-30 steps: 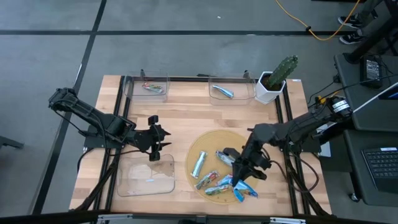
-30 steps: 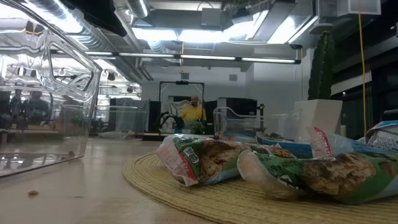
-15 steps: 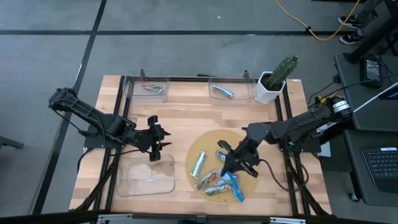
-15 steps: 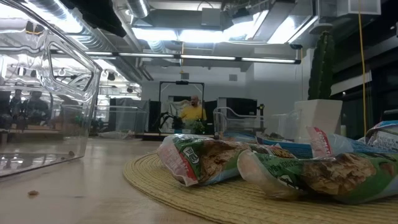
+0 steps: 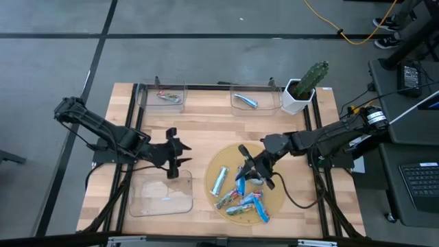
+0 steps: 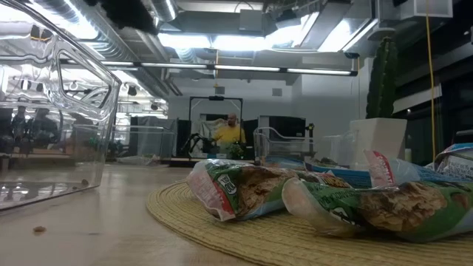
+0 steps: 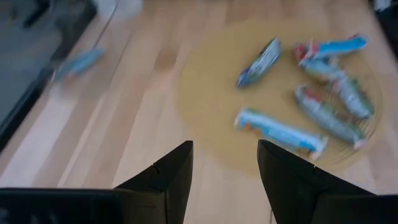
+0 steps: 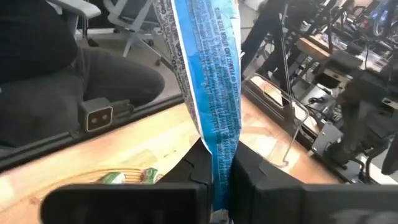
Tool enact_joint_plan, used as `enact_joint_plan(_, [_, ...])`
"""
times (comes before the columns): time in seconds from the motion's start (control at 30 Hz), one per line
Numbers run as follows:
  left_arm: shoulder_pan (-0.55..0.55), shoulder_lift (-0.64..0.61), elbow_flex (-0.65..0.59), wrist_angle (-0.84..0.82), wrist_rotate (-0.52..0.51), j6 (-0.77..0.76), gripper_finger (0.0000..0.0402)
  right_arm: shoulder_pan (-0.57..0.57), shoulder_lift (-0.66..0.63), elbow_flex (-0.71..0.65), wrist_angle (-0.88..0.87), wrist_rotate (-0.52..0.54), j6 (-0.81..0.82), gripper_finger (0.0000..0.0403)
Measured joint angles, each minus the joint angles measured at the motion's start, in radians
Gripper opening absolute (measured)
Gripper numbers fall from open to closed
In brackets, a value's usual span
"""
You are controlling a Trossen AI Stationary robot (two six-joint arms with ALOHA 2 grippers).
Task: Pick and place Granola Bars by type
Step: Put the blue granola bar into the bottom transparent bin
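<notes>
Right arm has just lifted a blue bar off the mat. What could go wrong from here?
1. The right end effector pinches only one end of the shiny blue foil-wrapped bar; its long free end may swing or slip loose.
2. It hangs well above the bars left on the round woven mat but could drag one if lowered.
3. The far clear plastic tray sits beside the potted cactus, so clearance looks tight.

A round mat [image 5: 226,165] lay on the worktop [image 5: 206,130], right of centre, with several bars [image 5: 243,202] on its near half. One tray [image 5: 162,194] sat left of the mat, and two trays [image 5: 163,96] stood along the far edge, each with a bar inside. A potted plant [image 5: 303,88] stood at the far right corner. The left end effector [image 5: 175,152] hung just beyond the near tray; the right end effector [image 5: 248,175] was over the mat.
</notes>
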Motion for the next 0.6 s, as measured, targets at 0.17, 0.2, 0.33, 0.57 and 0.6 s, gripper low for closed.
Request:
enact_joint_plan(0.17, [-0.001,0.063,0.000,0.249,0.081,0.183,0.0171,-0.015,0.000,0.000,-0.044,0.003,-0.063,0.0026])
enact_joint_plan(0.2, [-0.001,0.081,0.000,0.301,0.103,0.217,0.0171,-0.021,0.000,0.000,-0.045,0.003,-0.062,0.0029])
enact_joint_plan(0.33, [-0.001,0.165,0.000,0.454,0.160,0.318,0.0175,-0.034,0.000,0.000,-0.051,0.003,-0.062,0.0040])
enact_joint_plan(0.57, [-0.001,0.302,0.000,0.675,0.162,0.434,0.0210,-0.048,0.000,0.000,-0.051,-0.047,-0.064,0.0024])
enact_joint_plan(0.6, [-0.001,0.317,0.000,0.712,0.162,0.450,0.0218,-0.048,0.000,0.000,-0.051,-0.047,-0.065,0.0024])
